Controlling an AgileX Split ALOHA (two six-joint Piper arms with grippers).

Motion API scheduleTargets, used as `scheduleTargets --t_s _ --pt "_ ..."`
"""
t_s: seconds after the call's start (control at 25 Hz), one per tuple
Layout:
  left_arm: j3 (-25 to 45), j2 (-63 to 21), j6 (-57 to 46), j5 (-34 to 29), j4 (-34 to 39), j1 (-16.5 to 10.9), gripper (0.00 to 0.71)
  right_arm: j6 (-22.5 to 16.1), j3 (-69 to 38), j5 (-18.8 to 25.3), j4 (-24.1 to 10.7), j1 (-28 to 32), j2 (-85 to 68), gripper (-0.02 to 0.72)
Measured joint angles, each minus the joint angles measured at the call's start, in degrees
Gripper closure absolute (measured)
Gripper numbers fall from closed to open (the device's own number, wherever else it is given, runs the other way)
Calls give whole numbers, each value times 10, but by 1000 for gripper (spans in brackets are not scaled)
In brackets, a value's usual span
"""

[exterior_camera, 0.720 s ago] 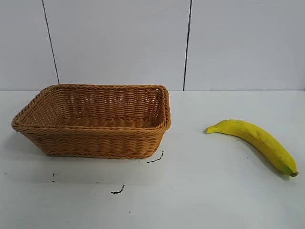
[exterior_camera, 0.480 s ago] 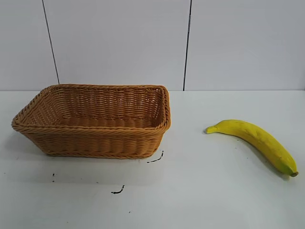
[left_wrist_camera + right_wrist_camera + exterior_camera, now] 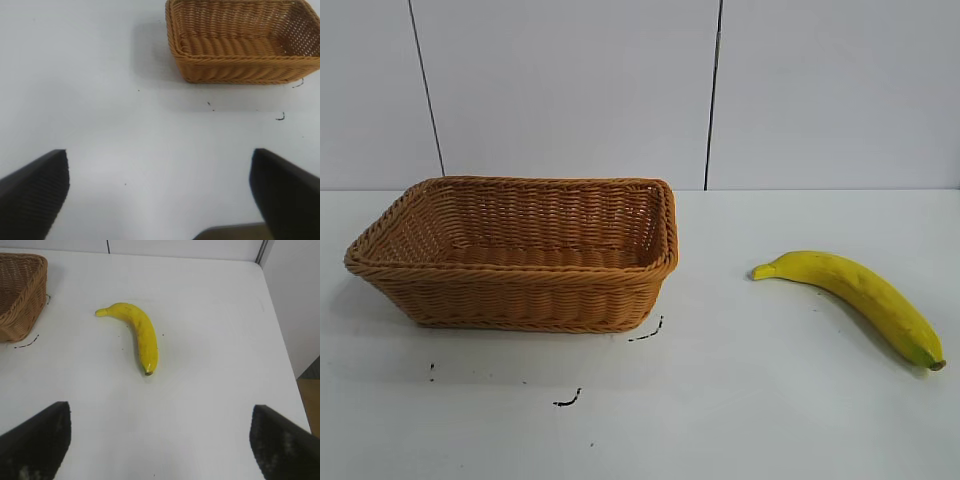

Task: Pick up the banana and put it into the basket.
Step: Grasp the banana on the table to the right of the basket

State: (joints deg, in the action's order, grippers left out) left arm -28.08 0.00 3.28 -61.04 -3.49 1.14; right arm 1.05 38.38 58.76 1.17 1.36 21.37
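White table (image 3: 760, 420), curved yellow banana (image 3: 860, 295)

The left gripper (image 3: 159, 192) hangs above the white table (image 3: 100, 100), its two dark fingers (image 3: 34, 192) spread wide with nothing between them. The wicker basket (image 3: 240, 62) sits well ahead of the gripper and off to one side, small black marks (image 3: 281, 117) on the table near it.

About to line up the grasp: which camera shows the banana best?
The right wrist view: the whole banana lies in clear sight between the open fingers. The exterior view shows it whole at the table's right. The left wrist view misses it.
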Motion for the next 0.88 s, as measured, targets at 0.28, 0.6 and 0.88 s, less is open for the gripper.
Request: scheduleTargets --t_s 0.28,0.6,0.88 --pt "0 0 0 0 0 0 15 0 139 7 0 0 247 8" --pt "0 0 0 0 0 0 15 16 309 41 0 0 520 8" --pt "0 0 0 0 0 0 15 82 444 79 0 0 713 8"
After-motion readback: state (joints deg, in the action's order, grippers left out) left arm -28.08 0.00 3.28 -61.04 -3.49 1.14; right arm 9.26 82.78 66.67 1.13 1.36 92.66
